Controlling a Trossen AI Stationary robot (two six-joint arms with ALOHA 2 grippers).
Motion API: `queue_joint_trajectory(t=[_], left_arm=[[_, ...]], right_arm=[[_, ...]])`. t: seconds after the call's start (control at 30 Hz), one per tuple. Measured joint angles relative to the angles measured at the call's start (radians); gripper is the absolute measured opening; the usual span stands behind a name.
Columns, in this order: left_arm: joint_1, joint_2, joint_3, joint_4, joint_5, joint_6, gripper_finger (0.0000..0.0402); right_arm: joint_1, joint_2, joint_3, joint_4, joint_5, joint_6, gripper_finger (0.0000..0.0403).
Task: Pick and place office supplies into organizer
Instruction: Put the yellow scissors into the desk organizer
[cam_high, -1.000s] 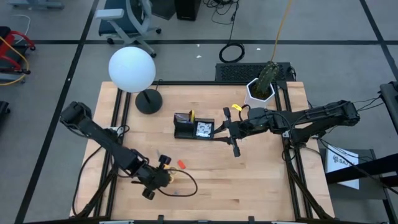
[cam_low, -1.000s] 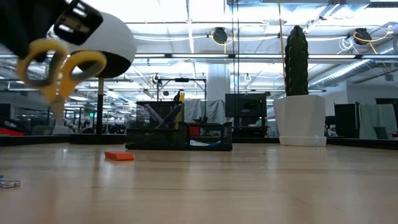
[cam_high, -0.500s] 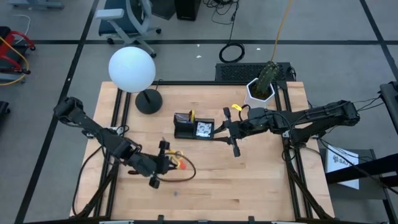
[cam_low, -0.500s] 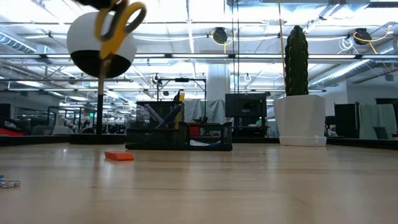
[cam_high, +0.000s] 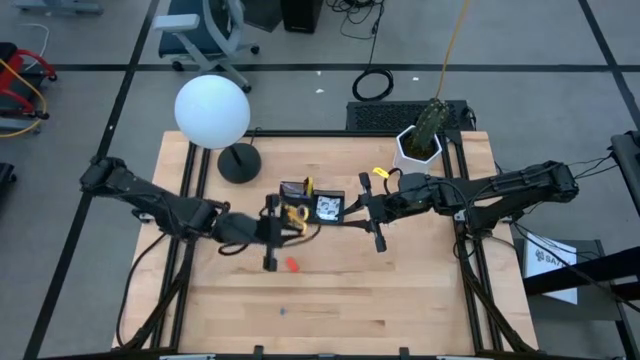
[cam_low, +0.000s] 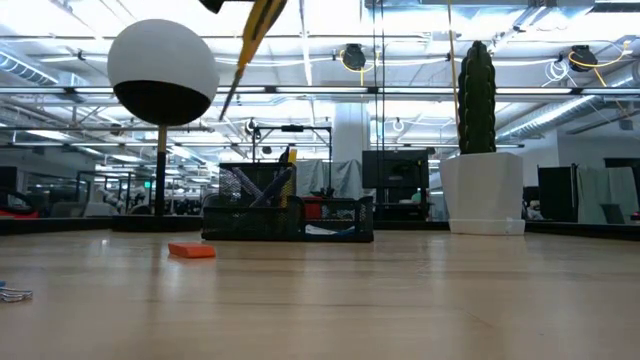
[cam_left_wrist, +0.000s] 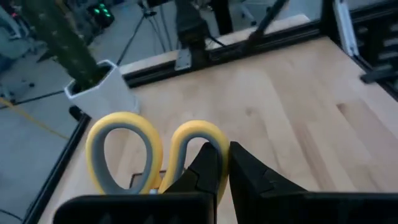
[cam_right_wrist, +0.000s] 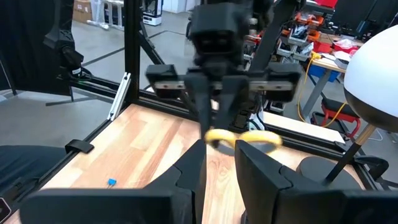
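Note:
My left gripper (cam_high: 284, 224) hangs above the table just in front of the black organizer (cam_high: 311, 205), shut on the yellow-handled scissors (cam_high: 296, 213). Their two handle loops (cam_left_wrist: 124, 152) reach out past the fingers. In the low view the blade (cam_low: 232, 92) slants down, high over the wood. A yellow pen (cam_low: 289, 156) stands in the organizer's cup section. The red eraser (cam_high: 292, 265) lies flat on the wood nearer the front. My right gripper (cam_high: 348, 220) waits right of the organizer, open, with nothing between its fingers (cam_right_wrist: 193, 168). My left gripper pinches the side of one handle loop (cam_left_wrist: 219, 144) between its two fingers. It comes from the table's left, slanting downward. The scissors are lifted clear of the table, handles ahead of the fingertips and the blade pointing down below them.
A lamp with a white globe (cam_high: 212, 110) and round black base (cam_high: 238, 162) stands at the far left. A white pot with a cactus (cam_high: 418, 148) stands at the far right. A small blue piece (cam_high: 283, 311) lies near the front edge. Bare wood stretches along the front.
My left gripper has carried the scissors from the front left up and toward the organizer, tipping from steeply downward to nearer level. The scissors have stayed in its hold and clear of the table.

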Motion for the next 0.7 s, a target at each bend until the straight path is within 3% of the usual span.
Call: queue_joint_trajectory(t=[0.57,0.7], left_arm=[[0.208,-0.032,-0.004,0.218,0.077,-0.023,0.0018],[0.246,-0.05,-0.079,0.377,0.097,-0.045,0.0018]], right_arm=[[0.0,0.003,0.0,-0.002,0.0,0.0,0.0075],[0.0,0.003,0.0,-0.002,0.0,0.0,0.0075]])
